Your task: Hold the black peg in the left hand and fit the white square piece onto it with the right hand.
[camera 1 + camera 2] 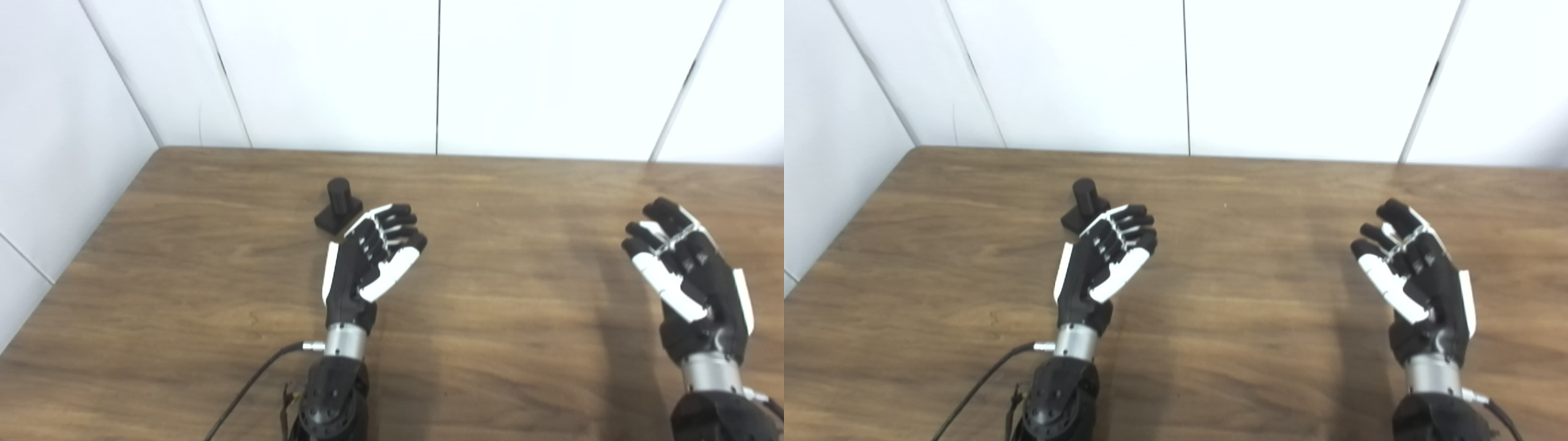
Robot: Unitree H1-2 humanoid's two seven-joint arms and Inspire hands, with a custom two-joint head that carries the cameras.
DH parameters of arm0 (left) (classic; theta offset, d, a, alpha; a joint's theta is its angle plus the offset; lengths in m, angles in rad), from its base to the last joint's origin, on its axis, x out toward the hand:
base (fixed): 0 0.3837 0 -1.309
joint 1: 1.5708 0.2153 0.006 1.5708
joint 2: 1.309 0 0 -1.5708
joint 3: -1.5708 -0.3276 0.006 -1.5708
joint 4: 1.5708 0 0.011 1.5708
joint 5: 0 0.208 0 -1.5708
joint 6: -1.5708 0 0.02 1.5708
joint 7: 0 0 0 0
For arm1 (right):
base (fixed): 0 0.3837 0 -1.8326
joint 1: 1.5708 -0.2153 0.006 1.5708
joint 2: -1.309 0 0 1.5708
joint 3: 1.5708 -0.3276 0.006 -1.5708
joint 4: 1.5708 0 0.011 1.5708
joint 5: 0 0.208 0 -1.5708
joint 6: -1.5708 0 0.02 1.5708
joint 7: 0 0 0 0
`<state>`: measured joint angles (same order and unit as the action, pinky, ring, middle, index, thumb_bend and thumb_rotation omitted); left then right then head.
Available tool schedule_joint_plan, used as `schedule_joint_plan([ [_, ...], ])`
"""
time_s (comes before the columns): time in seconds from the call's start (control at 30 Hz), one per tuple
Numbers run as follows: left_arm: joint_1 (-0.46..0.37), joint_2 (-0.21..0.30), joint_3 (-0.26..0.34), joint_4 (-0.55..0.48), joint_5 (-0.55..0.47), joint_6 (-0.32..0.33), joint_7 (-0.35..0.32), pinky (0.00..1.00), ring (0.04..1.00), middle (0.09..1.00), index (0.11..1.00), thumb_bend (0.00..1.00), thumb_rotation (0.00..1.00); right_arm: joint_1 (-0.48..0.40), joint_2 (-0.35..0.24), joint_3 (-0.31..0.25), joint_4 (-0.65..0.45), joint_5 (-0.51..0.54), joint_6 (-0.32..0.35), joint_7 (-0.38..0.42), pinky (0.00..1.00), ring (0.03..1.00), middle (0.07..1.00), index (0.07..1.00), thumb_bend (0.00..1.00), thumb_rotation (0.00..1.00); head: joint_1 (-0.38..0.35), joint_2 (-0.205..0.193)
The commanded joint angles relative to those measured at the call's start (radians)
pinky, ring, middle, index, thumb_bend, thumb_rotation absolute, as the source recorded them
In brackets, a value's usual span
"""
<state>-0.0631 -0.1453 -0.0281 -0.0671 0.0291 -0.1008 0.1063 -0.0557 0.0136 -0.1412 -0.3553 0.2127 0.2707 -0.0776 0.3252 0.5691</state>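
The black peg [337,204] stands upright on its square base on the wooden table [502,202], towards the back left. My left hand [372,257] hovers just in front and to the right of it, open, palm facing right, fingers apart and holding nothing; its fingertips partly cover the peg's base in the right eye view. My right hand [686,275] hangs open at the right side of the table, palm facing left, also holding nothing. No white square piece shows in either view.
White wall panels [343,67] close off the table's back edge and left side. A black cable [257,376] runs from my left wrist towards the bottom edge.
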Motion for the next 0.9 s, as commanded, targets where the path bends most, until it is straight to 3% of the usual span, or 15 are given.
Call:
schedule_joint_plan([
  [0.0,-0.022,0.002,-0.001,-0.037,0.006,-0.030,-0.002,0.52,0.634,0.669,0.640,0.80,0.32,-0.022,0.003,0.005,-0.046,0.003,-0.006,0.001,0.70,0.712,0.798,0.745,0.52,0.02,0.002,0.003],
  [0.17,-0.028,0.020,-0.001,-0.062,0.077,0.008,0.018,0.52,0.628,0.666,0.635,0.74,0.30,-0.026,0.002,0.000,-0.052,0.004,0.004,-0.001,0.69,0.704,0.794,0.740,0.51,0.00,0.005,0.000],
  [0.3,-0.041,0.056,-0.004,-0.115,0.177,0.097,0.019,0.59,0.664,0.683,0.648,0.70,0.27,-0.030,0.000,0.000,-0.058,0.003,0.012,0.000,0.69,0.701,0.793,0.738,0.51,0.02,0.007,-0.002],
  [0.4,-0.052,0.091,-0.006,-0.147,0.219,0.145,0.006,0.58,0.674,0.698,0.658,0.70,0.23,-0.031,-0.001,0.001,-0.058,-0.001,0.015,-0.001,0.68,0.700,0.797,0.742,0.50,0.01,0.006,-0.004],
  [0.77,-0.113,0.209,-0.011,-0.168,0.427,0.207,0.012,0.50,0.643,0.717,0.685,0.72,0.16,-0.040,-0.019,-0.003,-0.052,0.013,0.009,0.016,0.69,0.714,0.812,0.750,0.49,0.00,0.015,-0.012],
  [0.87,-0.126,0.238,-0.018,-0.176,0.513,0.230,0.018,0.51,0.639,0.715,0.690,0.72,0.20,-0.043,-0.029,-0.008,-0.048,0.017,0.007,0.019,0.71,0.706,0.807,0.741,0.50,0.01,0.018,-0.013],
])
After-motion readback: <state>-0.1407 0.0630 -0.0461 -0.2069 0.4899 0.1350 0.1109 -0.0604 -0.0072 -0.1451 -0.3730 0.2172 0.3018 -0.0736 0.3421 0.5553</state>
